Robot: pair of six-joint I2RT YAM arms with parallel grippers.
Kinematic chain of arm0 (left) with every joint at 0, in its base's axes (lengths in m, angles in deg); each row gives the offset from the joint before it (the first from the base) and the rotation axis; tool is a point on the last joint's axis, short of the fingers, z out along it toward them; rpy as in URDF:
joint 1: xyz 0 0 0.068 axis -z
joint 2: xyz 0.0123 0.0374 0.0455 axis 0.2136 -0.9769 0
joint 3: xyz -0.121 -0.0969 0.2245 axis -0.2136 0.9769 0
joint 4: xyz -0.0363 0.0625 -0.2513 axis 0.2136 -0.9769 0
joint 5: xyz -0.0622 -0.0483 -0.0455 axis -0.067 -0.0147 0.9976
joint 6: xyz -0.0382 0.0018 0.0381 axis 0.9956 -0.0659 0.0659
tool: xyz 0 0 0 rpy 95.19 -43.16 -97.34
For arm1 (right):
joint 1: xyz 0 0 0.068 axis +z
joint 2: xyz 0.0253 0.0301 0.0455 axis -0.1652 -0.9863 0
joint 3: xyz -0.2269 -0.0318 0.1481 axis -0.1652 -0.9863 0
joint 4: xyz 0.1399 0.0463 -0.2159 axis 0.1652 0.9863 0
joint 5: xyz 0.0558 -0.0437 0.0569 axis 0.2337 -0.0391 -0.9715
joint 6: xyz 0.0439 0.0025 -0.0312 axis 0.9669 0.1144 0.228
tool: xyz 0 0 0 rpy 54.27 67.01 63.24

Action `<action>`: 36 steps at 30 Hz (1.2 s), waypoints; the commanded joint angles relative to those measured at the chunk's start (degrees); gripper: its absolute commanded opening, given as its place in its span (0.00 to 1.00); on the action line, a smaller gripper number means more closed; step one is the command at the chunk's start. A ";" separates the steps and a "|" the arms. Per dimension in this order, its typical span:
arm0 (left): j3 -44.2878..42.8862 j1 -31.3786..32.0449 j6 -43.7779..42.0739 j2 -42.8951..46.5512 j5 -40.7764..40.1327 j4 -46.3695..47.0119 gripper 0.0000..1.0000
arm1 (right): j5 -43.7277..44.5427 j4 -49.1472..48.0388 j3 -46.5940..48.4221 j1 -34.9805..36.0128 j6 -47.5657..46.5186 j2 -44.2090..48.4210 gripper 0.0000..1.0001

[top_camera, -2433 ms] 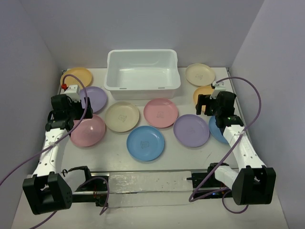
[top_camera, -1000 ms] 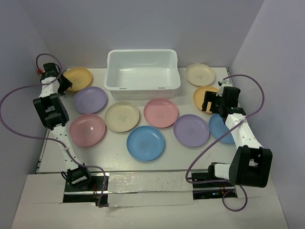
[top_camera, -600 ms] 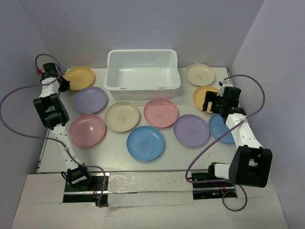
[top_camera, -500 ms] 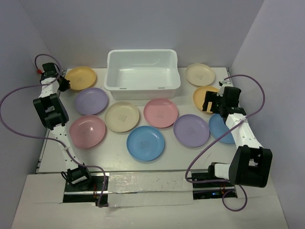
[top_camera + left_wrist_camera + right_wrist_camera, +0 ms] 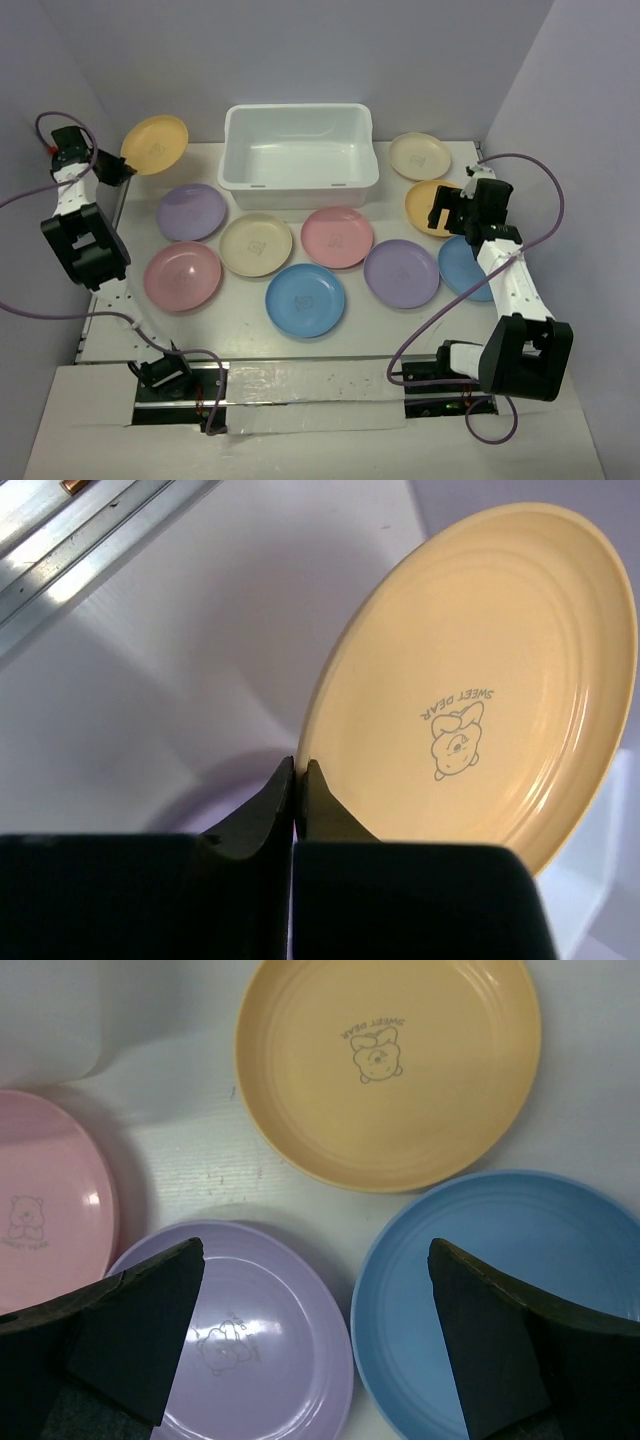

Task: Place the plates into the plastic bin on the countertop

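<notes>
My left gripper (image 5: 113, 170) (image 5: 299, 780) is shut on the rim of an orange-yellow plate (image 5: 155, 143) (image 5: 480, 680), which hangs tilted above the countertop (image 5: 360, 325) left of the white plastic bin (image 5: 298, 186). No plate lies in the bin. My right gripper (image 5: 447, 214) (image 5: 315, 1260) hovers open over the gap between a lilac plate (image 5: 240, 1330), a blue plate (image 5: 480, 1290) and an orange plate (image 5: 388, 1070). Nothing is between its fingers. Several more plates lie flat in front of the bin.
Lilac (image 5: 190, 211), pink (image 5: 182, 276), cream (image 5: 256, 243), pink (image 5: 337, 236) and blue (image 5: 305, 299) plates lie close together on the countertop. A cream plate (image 5: 419, 155) sits at the back right. Lilac-grey walls close both sides.
The left gripper shut on the orange-yellow plate's rim and lifted it off the countertop, tilting it up. The right arm shifted slightly and stays open.
</notes>
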 commanded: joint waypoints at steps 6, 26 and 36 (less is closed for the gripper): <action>0.65 3.43 -14.07 24.96 -7.66 12.29 0.00 | -1.22 1.83 5.83 -2.71 0.83 3.29 1.00; -14.09 42.40 -32.83 3.95 -29.66 11.03 0.00 | -2.14 9.65 13.51 -11.31 -4.65 -3.05 1.00; -13.72 44.48 -30.38 -5.33 -26.22 9.89 0.00 | -1.79 11.85 16.47 -12.88 -7.26 -7.17 1.00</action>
